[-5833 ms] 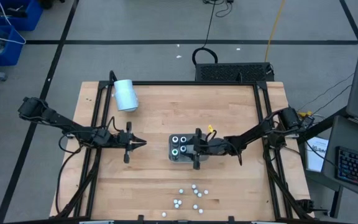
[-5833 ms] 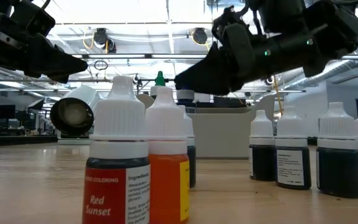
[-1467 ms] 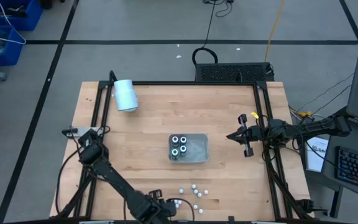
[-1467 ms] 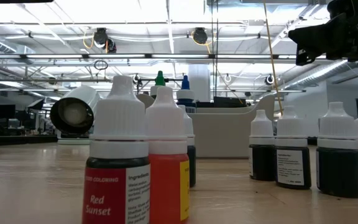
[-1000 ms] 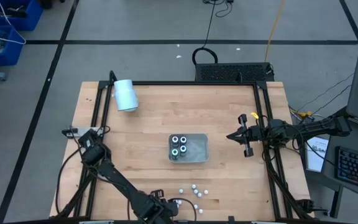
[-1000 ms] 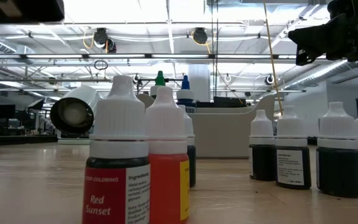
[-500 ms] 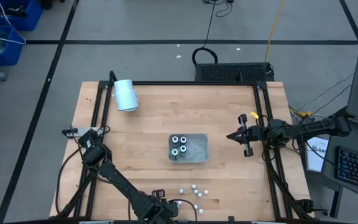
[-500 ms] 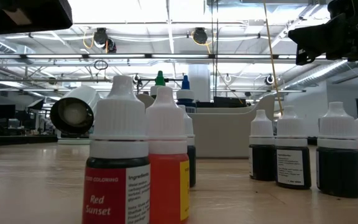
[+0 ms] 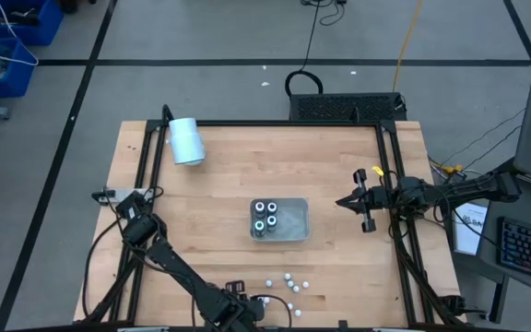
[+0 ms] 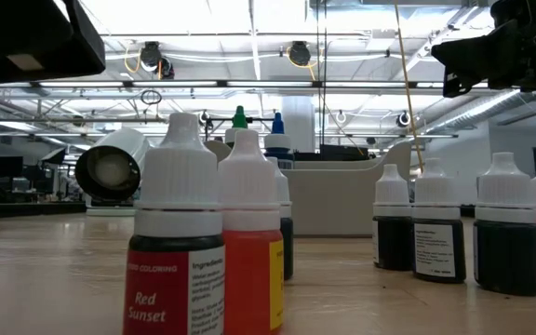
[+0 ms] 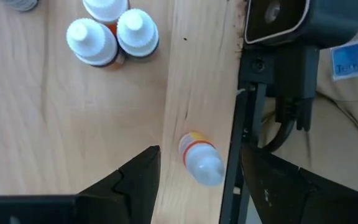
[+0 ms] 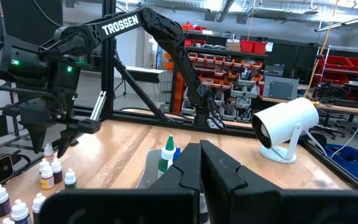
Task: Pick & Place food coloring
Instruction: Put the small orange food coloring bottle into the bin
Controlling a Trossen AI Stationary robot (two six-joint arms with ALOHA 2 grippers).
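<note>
Left wrist view: the left gripper (image 11: 194, 171) hangs wide open, empty, straddling a standing food coloring bottle (image 11: 200, 160) at the table's six o'clock edge; right gripper (image 9: 348, 201) waits shut at three o'clock.

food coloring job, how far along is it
Done: four bottles stand in the grey tray. In hand: nothing yet; the left hand hangs open over a bottle standing at the table's near edge. Left: that bottle and the loose cluster. The right hand waits shut at the right side.
</note>
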